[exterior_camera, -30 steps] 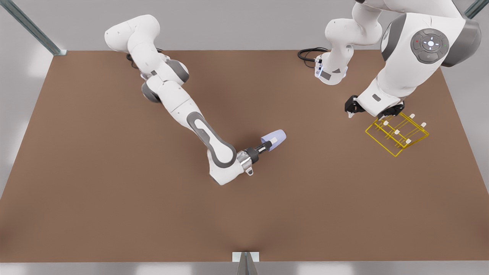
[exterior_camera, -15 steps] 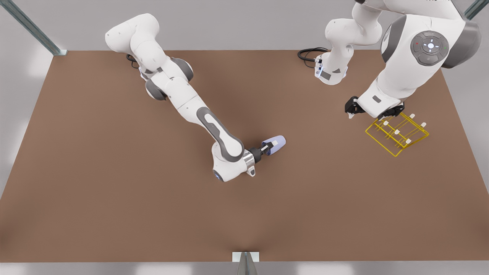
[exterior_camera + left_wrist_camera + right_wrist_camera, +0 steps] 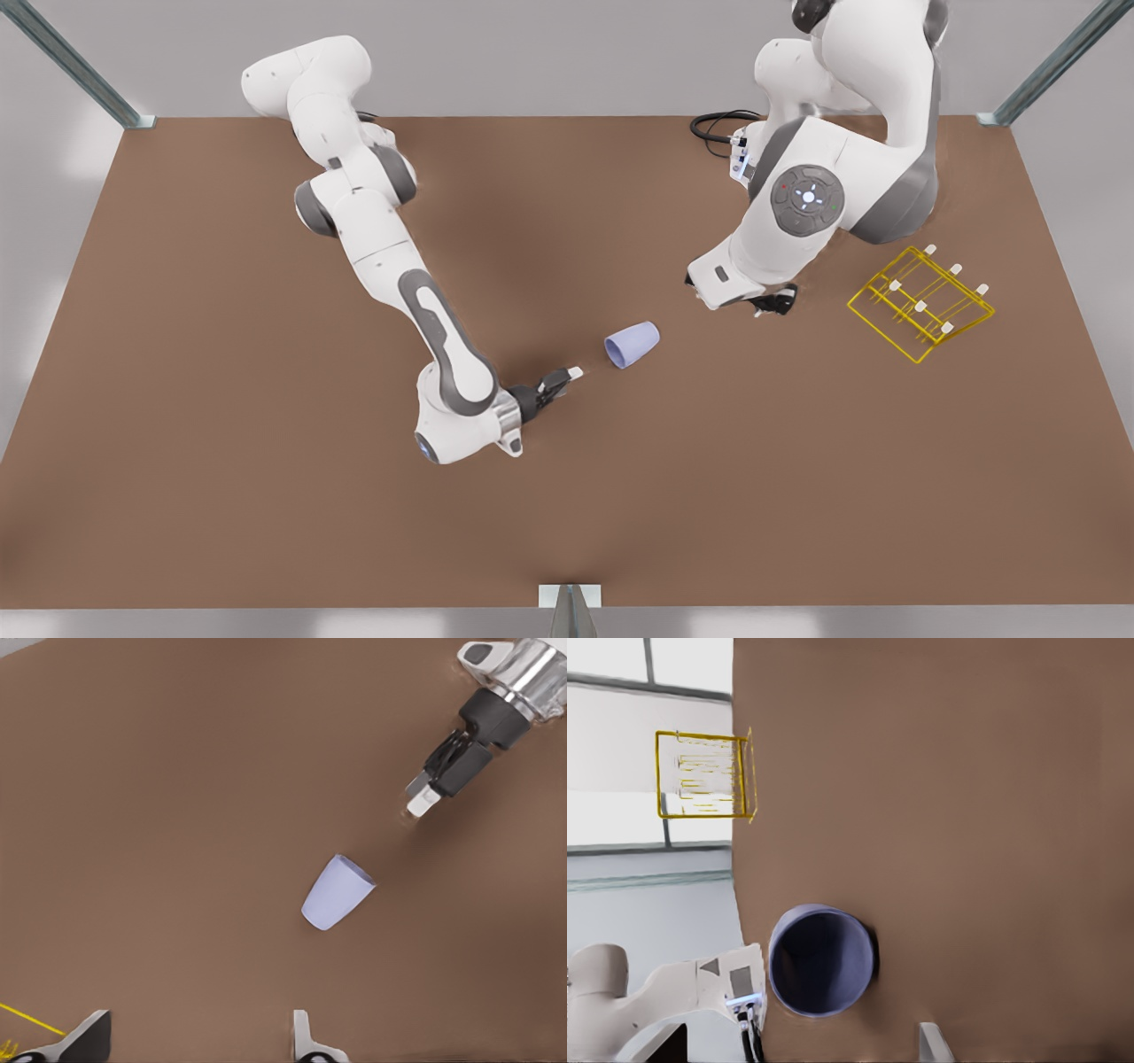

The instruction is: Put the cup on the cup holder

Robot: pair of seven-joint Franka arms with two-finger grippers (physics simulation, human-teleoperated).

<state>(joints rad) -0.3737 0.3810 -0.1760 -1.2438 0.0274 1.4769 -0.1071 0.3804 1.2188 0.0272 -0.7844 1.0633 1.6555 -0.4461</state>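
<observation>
The lavender-blue cup (image 3: 633, 344) lies on its side on the brown table, and nothing touches it. Its open mouth faces my right gripper (image 3: 567, 377), which stands open a short way off toward the front view's left. The right wrist view looks into the cup (image 3: 822, 961), with the yellow cup holder (image 3: 704, 775) far beyond it. My left gripper (image 3: 769, 304) hangs open above the table between the cup and the cup holder (image 3: 921, 306). From the left wrist, the cup (image 3: 337, 895) lies ahead of my open fingertips (image 3: 301, 1038), and the right gripper (image 3: 425, 797) is farther off.
A black cable (image 3: 718, 124) loops at the table's back edge near the left arm's base. Metal frame posts (image 3: 1045, 62) stand at the back corners, and a bracket (image 3: 570, 595) sits at the middle of the front edge. A corner of the holder's wire (image 3: 27, 1020) shows beside my left fingers.
My right gripper let go of the cup and drew back toward the front view's left. The cup now lies free. My left arm swung from beside the holder toward the cup.
</observation>
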